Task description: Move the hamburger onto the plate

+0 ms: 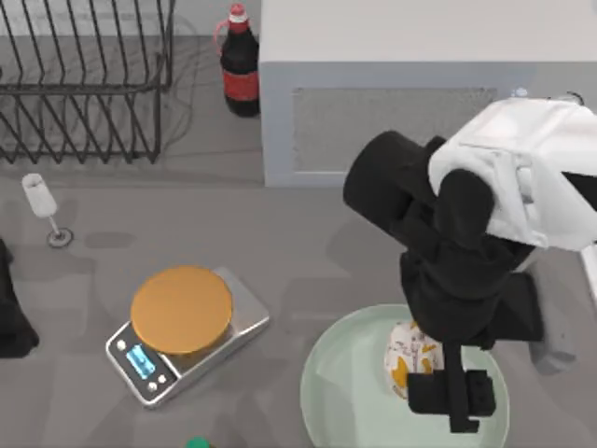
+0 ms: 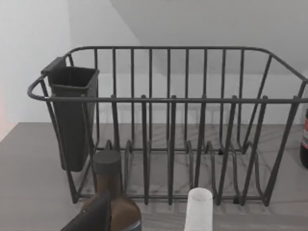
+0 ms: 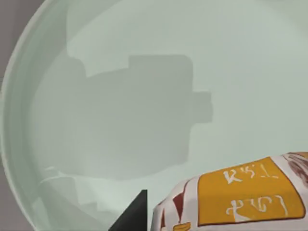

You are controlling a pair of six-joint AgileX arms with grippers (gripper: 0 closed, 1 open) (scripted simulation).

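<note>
The hamburger [image 1: 408, 357], a small white wrapped lump with yellow-orange patches, is over the pale mint-green plate [image 1: 345, 392] at the table's front right. My right gripper [image 1: 435, 370] points down over the plate, right on the hamburger, and the arm hides part of it. In the right wrist view the hamburger [image 3: 240, 197] is close up against one dark fingertip [image 3: 132, 216], with the plate [image 3: 120, 96] beneath and the gripper's shadow on it. The grip looks shut on the hamburger. My left arm [image 1: 11, 313] is parked at the table's left edge.
A silver scale [image 1: 201, 350] carrying an orange disc [image 1: 181, 309] stands left of the plate. A wire dish rack [image 1: 84, 84], a cola bottle [image 1: 241, 65] and a white microwave [image 1: 392, 84] line the back. A wine glass [image 1: 42, 205] stands at the left.
</note>
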